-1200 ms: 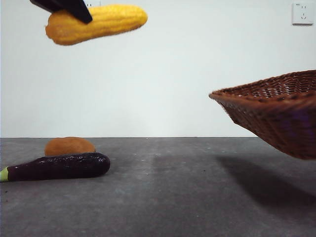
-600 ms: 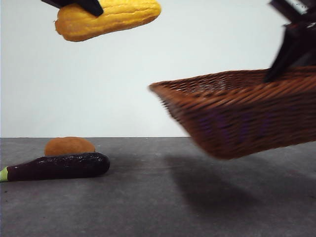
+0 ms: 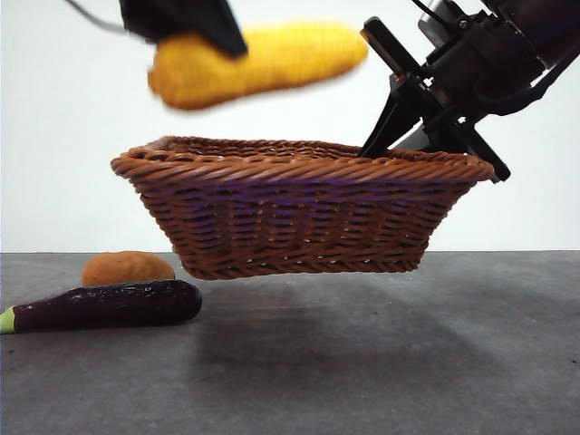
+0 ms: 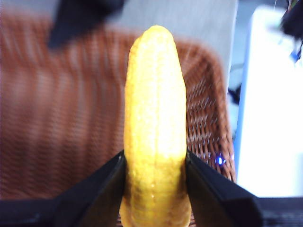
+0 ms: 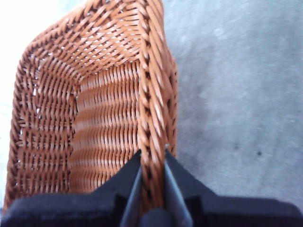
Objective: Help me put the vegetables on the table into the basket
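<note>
My left jaws (image 4: 155, 170) clamp the thick end of the corn (image 4: 155, 118), one black jaw pressed to each flank, and hold it lengthwise in the air above the basket (image 3: 299, 213). In the front view the corn (image 3: 258, 62) hangs nearly level, tip slightly raised, with a clear band of white wall between its underside and the braided rim.

My right jaws (image 5: 152, 177) pinch the basket (image 5: 90, 109) by one side wall, one jaw inside the weave and one outside, closed on the rim. That grip carries the basket off the counter (image 3: 381, 362): its base floats above the grey surface, and a soft shadow lies beneath it. The right arm comes down from the upper right corner of the front view and meets the rim at the basket's right end (image 3: 426, 136).

The basket's interior shows bare weave in both wrist views.

On the counter at far left, the eggplant (image 3: 104, 305) lies flat, green stem end at the frame edge. The potato (image 3: 127, 268) sits just behind it. Both rest beside the basket's left lower corner, apart from it. The counter in front and to the right lies open.
</note>
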Controlling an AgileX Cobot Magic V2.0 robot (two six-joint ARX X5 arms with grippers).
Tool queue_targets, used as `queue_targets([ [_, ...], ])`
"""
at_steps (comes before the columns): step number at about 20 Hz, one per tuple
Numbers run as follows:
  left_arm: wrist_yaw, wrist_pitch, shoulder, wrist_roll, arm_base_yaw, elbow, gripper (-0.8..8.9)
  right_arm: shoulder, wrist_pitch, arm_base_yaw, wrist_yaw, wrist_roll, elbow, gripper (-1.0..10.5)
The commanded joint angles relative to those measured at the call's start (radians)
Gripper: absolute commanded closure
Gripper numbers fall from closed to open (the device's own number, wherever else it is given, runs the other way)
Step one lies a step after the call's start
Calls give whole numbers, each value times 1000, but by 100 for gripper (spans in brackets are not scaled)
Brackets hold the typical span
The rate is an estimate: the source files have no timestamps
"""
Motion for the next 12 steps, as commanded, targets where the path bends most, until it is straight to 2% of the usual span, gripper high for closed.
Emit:
queue_targets([
  [1, 1, 28, 64, -7, -1, -41, 819, 0, 14, -1, -4, 34, -1, 959],
  [10, 9, 75, 248, -51, -45, -45, 803, 0, 12, 0, -3, 10, -1, 959],
  [11, 8, 70, 256, -51, -48, -45, 735, 0, 12, 0, -3, 8, -1, 959],
  [12, 8, 68, 257, -51, -48, -45, 603, 0, 12, 0, -1, 8, -1, 959],
])
